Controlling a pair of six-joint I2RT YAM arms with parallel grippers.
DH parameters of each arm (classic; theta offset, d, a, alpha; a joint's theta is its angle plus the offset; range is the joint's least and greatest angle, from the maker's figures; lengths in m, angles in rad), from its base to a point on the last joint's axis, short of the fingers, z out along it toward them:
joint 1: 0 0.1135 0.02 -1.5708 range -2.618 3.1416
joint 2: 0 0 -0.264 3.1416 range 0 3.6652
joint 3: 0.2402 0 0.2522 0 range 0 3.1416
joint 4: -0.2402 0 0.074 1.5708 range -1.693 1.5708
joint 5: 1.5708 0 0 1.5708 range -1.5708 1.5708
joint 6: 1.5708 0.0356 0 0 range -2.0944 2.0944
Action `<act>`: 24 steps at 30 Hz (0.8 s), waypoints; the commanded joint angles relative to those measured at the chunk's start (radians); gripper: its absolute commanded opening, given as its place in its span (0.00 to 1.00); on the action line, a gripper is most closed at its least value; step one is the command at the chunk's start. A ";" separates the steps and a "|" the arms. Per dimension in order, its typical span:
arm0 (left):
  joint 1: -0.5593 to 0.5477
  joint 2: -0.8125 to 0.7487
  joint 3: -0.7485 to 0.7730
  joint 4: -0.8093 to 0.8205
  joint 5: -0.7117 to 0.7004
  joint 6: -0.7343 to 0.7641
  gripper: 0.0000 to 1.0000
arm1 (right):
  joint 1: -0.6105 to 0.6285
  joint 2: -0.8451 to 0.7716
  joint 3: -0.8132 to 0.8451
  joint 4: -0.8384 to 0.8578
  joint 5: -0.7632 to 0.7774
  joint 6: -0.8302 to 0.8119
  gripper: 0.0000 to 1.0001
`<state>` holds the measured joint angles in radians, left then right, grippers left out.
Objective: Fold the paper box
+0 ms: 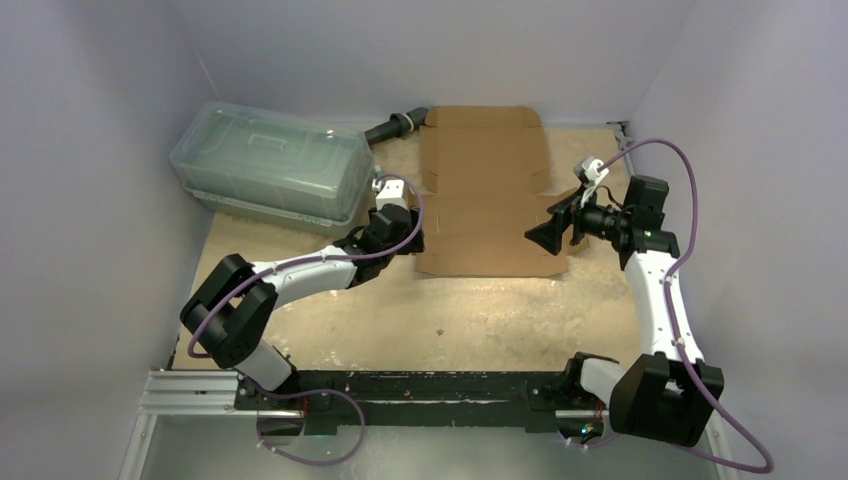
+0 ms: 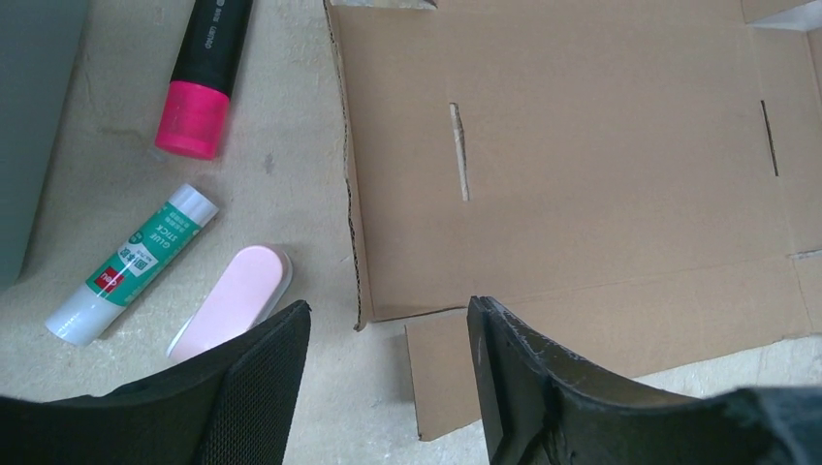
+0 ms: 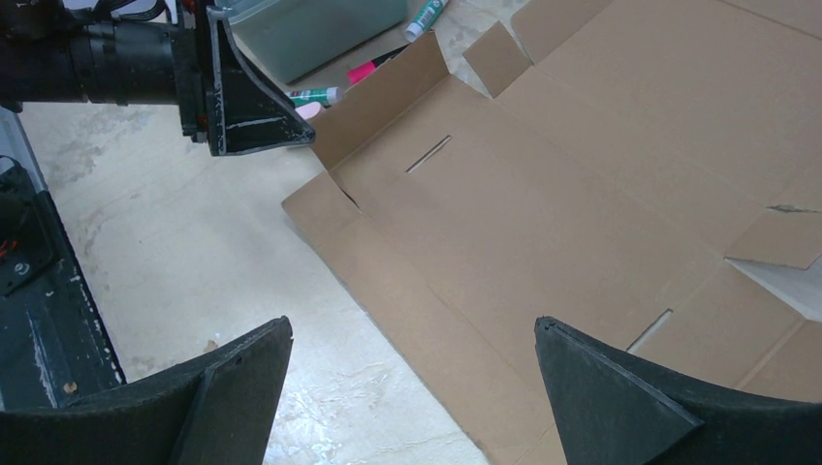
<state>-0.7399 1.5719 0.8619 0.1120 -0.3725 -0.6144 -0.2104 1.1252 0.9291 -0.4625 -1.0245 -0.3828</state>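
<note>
Find the left gripper [image 2: 386, 320] partly open and empty at the near left edge of the paper box [image 1: 485, 190], a flat brown corrugated cardboard sheet lying unfolded mid-table, and the right gripper [image 3: 412, 329] spread wide over its right side. Beware of shoving the loose sheet across the worn beige tabletop [image 1: 480, 320] by lifting one flap unbraced. Farther back: clear greenish plastic container [image 1: 270, 170], pale lilac walls [image 1: 100, 150].

Matt brown corrugated cardboard paper box [image 1: 487, 190], glossy clear plastic container [image 1: 270, 165], rough tabletop [image 1: 480, 320]
</note>
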 commanded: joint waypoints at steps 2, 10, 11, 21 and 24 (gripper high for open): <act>0.003 -0.020 0.023 0.043 -0.024 0.027 0.59 | -0.003 -0.004 0.002 0.012 -0.035 0.004 0.99; 0.002 -0.031 0.018 0.047 -0.032 0.029 0.59 | -0.003 -0.002 0.004 0.009 -0.045 0.002 0.99; 0.002 -0.032 0.019 0.049 -0.032 0.032 0.59 | -0.003 -0.002 0.004 0.008 -0.046 0.001 0.99; 0.002 -0.006 0.061 0.037 -0.049 0.050 0.59 | -0.003 -0.005 0.004 0.004 -0.052 0.000 0.99; 0.006 0.005 0.090 0.026 -0.054 0.057 0.59 | -0.003 -0.005 0.004 0.004 -0.055 0.000 0.99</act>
<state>-0.7399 1.5734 0.8837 0.1116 -0.4019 -0.5816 -0.2104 1.1255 0.9291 -0.4633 -1.0435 -0.3828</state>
